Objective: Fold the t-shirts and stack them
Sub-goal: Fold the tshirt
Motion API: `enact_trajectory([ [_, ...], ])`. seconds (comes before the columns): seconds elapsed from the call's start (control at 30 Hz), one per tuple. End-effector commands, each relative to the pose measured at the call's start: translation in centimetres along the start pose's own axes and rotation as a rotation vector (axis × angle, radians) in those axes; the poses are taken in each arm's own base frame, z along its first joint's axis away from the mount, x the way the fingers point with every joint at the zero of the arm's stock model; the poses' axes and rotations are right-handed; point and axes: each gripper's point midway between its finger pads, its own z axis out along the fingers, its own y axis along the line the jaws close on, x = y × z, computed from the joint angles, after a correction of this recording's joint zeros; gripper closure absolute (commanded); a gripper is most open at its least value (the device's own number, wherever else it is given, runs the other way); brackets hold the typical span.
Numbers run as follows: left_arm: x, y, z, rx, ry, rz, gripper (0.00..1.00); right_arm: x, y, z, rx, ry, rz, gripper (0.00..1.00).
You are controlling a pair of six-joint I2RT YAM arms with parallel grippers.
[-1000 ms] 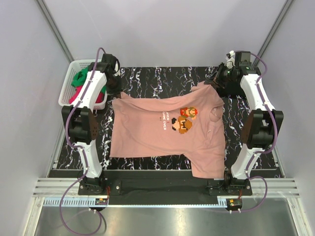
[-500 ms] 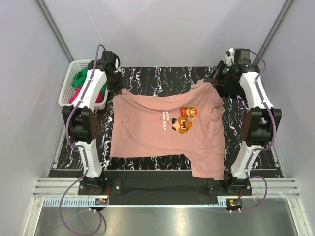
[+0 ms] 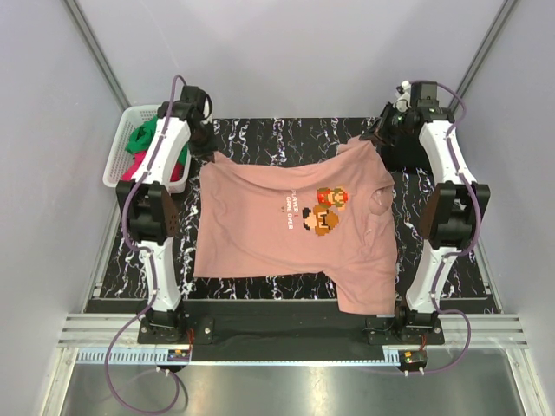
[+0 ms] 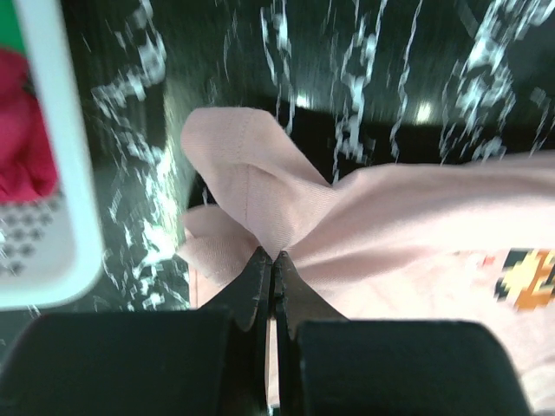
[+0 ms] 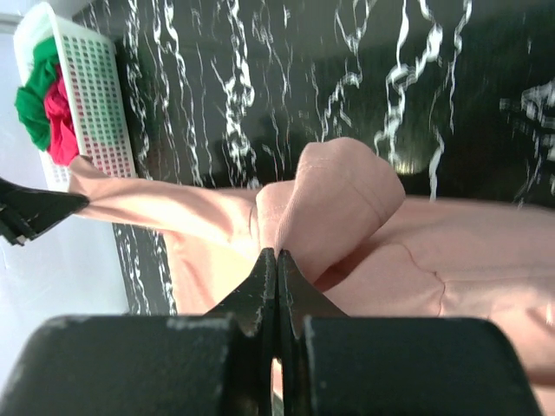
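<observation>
While it lies spread in the middle of the top view, the salmon-pink cloth t-shirt [image 3: 260, 225] covers the middle of the black table with white marble veins [image 3: 286, 134]. Its collar points to the right of the frame and its hem to the left. The small pixel-art print with white text [image 3: 325, 211] faces up, right of the centre. One short sleeve reaches over the lower edge of the table at the lower right.

The upper edge of the t-shirt is held at both ends. At the upper left, the left gripper [image 3: 206, 149] is closed on the hem corner; in the left wrist view its two black fingers [image 4: 251, 286] meet on a fold of the pink cloth. At the upper right, the right gripper [image 3: 371, 140] is closed in the same way on the far sleeve, and the right wrist view shows the cloth bulging just above the pressed fingers [image 5: 256, 290].

Both arms rise from their bases at the bottom of the frame and stretch far up along the two sides of the table, with the wrists turned inward to the shirt.

A white perforated plastic basket [image 3: 117, 160] stands at the upper left, just beside the left arm. It holds green cloth [image 3: 141, 136] and magenta-red cloth [image 3: 132, 171].
</observation>
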Motion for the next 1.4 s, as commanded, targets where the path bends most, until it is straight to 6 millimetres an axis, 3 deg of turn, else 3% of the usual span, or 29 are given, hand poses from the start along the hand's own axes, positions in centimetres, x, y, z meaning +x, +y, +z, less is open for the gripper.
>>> enact_trajectory([
  [0.0, -3.2, 1.1, -1.2, -0.030, -0.094, -0.018, 1.00, -2.6, 0.8, 0.0, -0.005, -0.058, -0.058, 1.00],
  [0.23, -2.5, 1.7, -1.0, -0.038, -0.075, -0.023, 1.00, -3.0, 1.0, 0.5, -0.023, -0.050, -0.055, 1.00],
  [0.63, 2.8, 1.5, -0.9, 0.010, 0.025, -0.005, 1.00, 0.8, 0.6, -2.4, 0.018, -0.040, -0.048, 1.00],
  [1.03, 4.4, 1.2, -2.7, 0.029, 0.014, 0.018, 1.00, 4.2, 0.6, -4.3, 0.020, -0.016, -0.014, 1.00],
  [1.13, 5.7, 1.4, -2.1, 0.027, 0.054, 0.019, 1.00, 5.7, -0.3, -4.2, 0.033, 0.015, 0.001, 1.00],
  [1.37, 8.9, 1.4, -0.3, 0.031, 0.161, 0.019, 1.00, 7.2, -1.3, -3.6, 0.046, 0.047, 0.025, 1.00],
])
